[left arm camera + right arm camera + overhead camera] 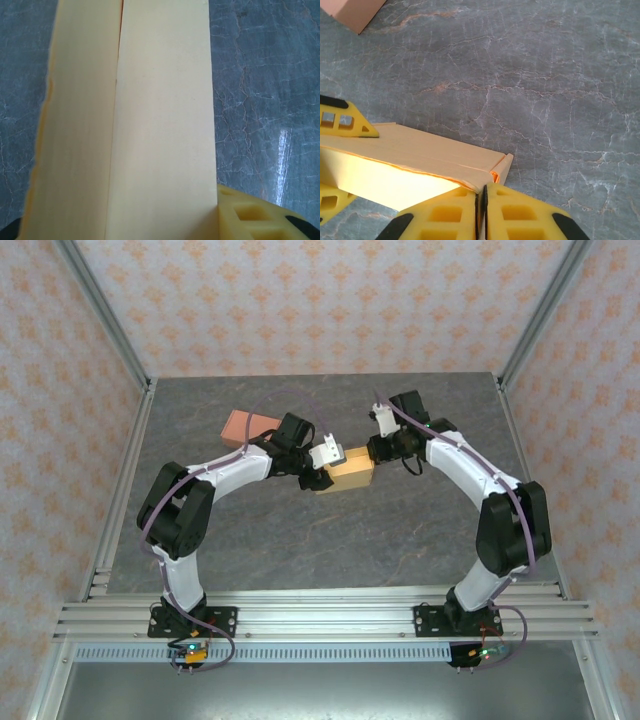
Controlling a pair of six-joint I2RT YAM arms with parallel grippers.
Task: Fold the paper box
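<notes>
Top external: we log the paper box [352, 471] mid-table [300, 540], held between both arms. The left gripper [323, 466] clamps its left end. In the right wrist view, the right gripper [480, 202] is pinched tight on a box edge. A pink box [245, 426] lies behind the left arm.

Two matching robot arms, the left arm [235, 472] and the right arm [462, 472], have white links with black joints. A thin purple cable [140, 520] runs along each. Black base plates [190, 621]. The right claw [481, 192] has yellow fingers [445, 215] with square cut-outs and black patches.
</notes>
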